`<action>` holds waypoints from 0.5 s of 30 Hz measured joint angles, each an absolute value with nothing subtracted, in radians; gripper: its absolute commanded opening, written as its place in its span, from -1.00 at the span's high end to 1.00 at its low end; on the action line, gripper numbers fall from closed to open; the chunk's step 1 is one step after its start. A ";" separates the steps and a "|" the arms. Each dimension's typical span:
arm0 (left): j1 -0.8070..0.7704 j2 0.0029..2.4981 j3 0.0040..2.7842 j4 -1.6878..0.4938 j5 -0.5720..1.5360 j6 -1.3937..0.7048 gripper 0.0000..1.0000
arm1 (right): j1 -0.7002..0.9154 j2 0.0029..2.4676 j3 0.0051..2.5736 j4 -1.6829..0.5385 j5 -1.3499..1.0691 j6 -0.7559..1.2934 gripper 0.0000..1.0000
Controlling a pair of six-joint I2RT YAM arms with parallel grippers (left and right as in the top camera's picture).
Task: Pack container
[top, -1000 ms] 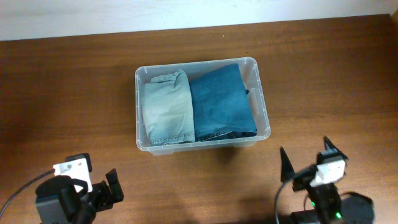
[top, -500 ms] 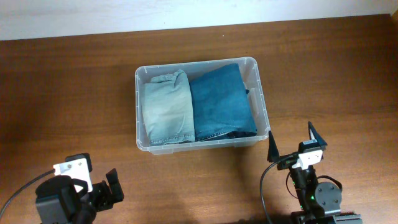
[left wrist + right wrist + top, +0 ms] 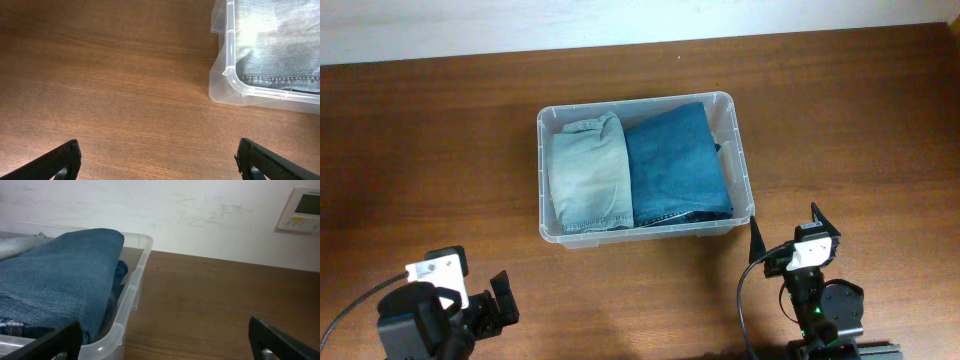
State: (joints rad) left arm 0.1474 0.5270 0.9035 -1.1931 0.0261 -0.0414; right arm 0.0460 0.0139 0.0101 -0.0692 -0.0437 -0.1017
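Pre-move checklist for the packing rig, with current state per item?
1. Left end effector open and empty: ok.
2. Right end effector open and empty: ok.
3. Light jeans and dark jeans side by side inside the container: ok.
4. Dark jeans below the rim: not ok; the fold appears to rise above it in the right wrist view.
5. Both arms apart from the container: ok.

Overhead looks straight down; both wrist views, low and close, share the container (image 3: 640, 229).
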 measured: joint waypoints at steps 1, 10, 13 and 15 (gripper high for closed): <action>0.147 0.527 0.904 -1.193 0.026 -0.041 -0.99 | 0.046 0.014 0.010 -0.069 -0.043 -0.101 -0.97; 0.147 0.527 0.904 -1.193 0.026 -0.041 -0.99 | 0.046 0.014 0.010 -0.069 -0.041 -0.102 -0.97; 0.147 0.527 0.904 -1.193 0.026 -0.041 -0.99 | 0.046 0.014 0.010 -0.069 -0.041 -0.102 -0.98; 0.147 0.527 0.904 -1.193 0.026 -0.041 -0.99 | 0.046 0.014 0.010 -0.069 -0.041 -0.101 -0.97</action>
